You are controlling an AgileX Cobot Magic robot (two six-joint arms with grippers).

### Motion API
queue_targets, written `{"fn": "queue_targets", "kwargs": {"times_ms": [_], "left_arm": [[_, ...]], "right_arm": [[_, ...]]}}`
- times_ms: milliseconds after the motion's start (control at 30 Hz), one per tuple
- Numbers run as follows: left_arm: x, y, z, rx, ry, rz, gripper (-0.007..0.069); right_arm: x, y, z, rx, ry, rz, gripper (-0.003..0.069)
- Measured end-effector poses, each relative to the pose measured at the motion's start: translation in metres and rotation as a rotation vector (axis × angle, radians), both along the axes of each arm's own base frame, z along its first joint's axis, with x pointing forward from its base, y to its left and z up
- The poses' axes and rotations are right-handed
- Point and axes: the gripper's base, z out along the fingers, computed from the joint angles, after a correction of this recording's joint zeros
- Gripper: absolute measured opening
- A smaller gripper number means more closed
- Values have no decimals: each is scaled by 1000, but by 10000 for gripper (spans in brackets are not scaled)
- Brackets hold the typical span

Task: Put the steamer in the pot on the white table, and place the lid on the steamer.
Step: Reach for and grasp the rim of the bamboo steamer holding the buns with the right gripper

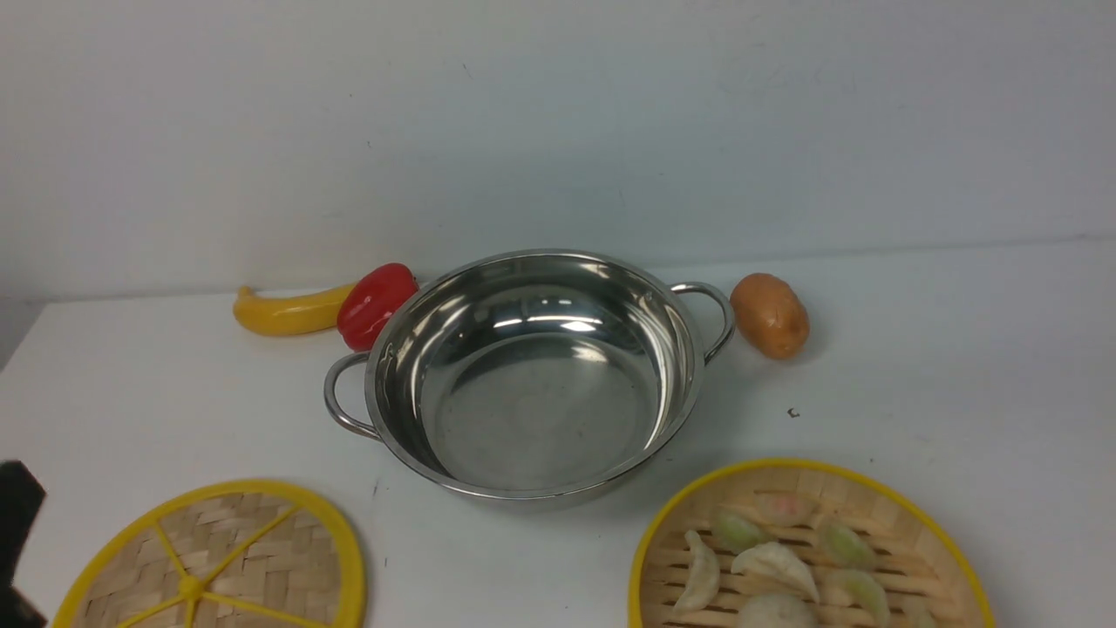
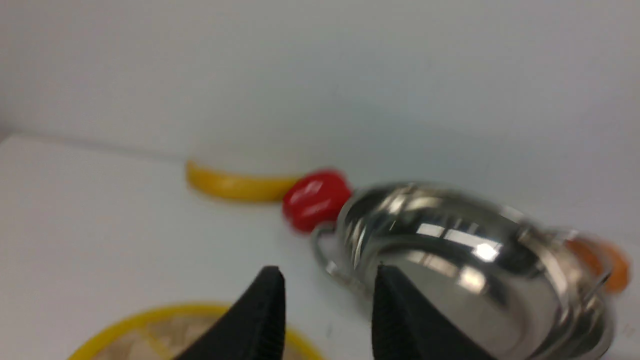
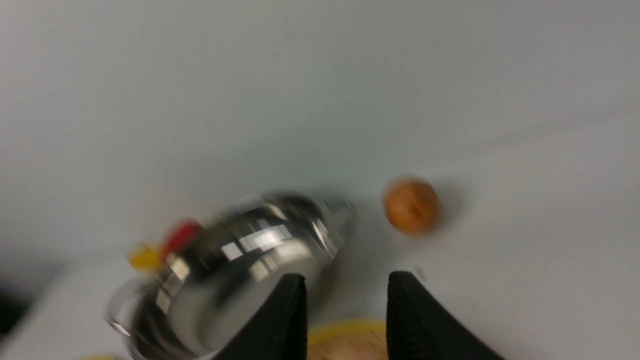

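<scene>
The shiny steel pot [image 1: 536, 375] stands empty in the middle of the white table [image 1: 959, 349]. The steamer [image 1: 811, 549], a bamboo basket with a yellow rim holding several dumplings, sits at the front right. The flat woven lid [image 1: 218, 563] with yellow spokes lies at the front left. My left gripper [image 2: 327, 300] is open and empty high above the table, short of the lid, facing the pot [image 2: 465, 270]; only a dark part of it shows at the front view's left edge [image 1: 17, 523]. My right gripper [image 3: 345, 305] is open and empty high above the table, short of the steamer.
A yellow banana [image 1: 288, 312] and a red bell pepper [image 1: 375, 303] lie behind the pot's left handle. A brown potato [image 1: 769, 316] lies by the right handle. A grey wall stands behind the table. Both wrist views are blurred.
</scene>
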Motion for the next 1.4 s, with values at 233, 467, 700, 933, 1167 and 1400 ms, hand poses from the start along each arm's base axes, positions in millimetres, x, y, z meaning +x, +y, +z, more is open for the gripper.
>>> {"fn": "queue_targets", "kwargs": {"times_ms": [233,467,700,933,1167,1400], "left_arm": [[49,31,-9,155,617,182,242],[91,37,-49,239,933,55,242],[108,35,-63,222,940,2,242],[109,35,-63,223,938,0,242],[109,35,-64,221,940,-1,242],[109,35,-64,224,940,-4,242]], "right_arm": [[58,13,-39,-263,501,103,242],[103,25,-87,-379,643,228,242],[126,37,-121,-375,699,314,242],[142,43,-151,-362,747,347,230],[146,43,-162,-396,788,362,69],[154,39,-126,-495,887,409,69]]}}
